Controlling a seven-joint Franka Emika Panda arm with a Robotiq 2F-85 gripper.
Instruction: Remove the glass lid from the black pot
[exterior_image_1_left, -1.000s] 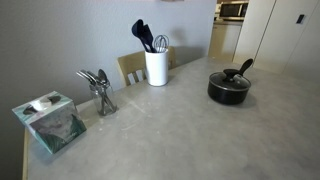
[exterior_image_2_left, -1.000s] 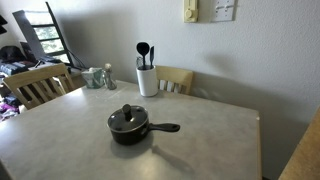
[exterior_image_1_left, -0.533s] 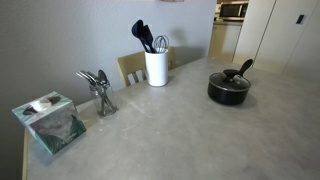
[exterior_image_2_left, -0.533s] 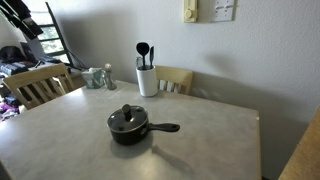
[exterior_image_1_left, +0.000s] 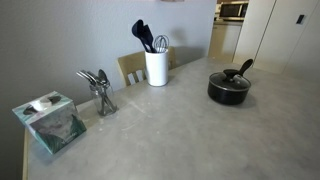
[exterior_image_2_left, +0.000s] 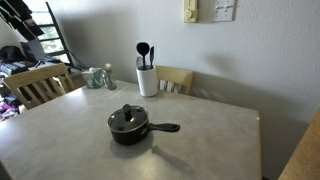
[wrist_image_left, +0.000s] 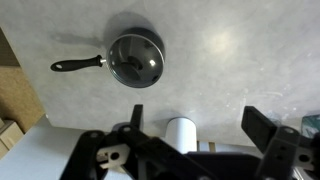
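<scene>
Exterior view, left to right across the table (exterior_image_1_left: 170, 130): a tissue box (exterior_image_1_left: 47, 121) at the near left corner, then a bundle of metal cutlery (exterior_image_1_left: 97, 88) standing upright, then a white utensil holder (exterior_image_1_left: 156, 67) with dark tools in it. Well apart to the right is the black pot (exterior_image_1_left: 228, 93). The glass lid (exterior_image_1_left: 231, 79) sits flat on its rim, knob up, and the long handle angles up and away. The arm shows only in the second exterior view, at the top left corner.

Wrist view, left to right: the pot's handle (wrist_image_left: 78, 64) points left, and the lidded pot is in the upper middle of the picture, seen from above. The knob looks centred on the lid. The white holder lies lower in the frame, between pot and camera. The hand (wrist_image_left: 198, 125) is at the bottom, with one finger (wrist_image_left: 135, 118) left and its partner far right. The jaws are spread wide and grip nothing. The hand appears high above the table and not over the pot.

Progress: nothing done so far, by the look of it. The lid is seated and untouched. Left to do: bring the hand over the knob, descend, close on it, lift the lid clear and set it down.
</scene>
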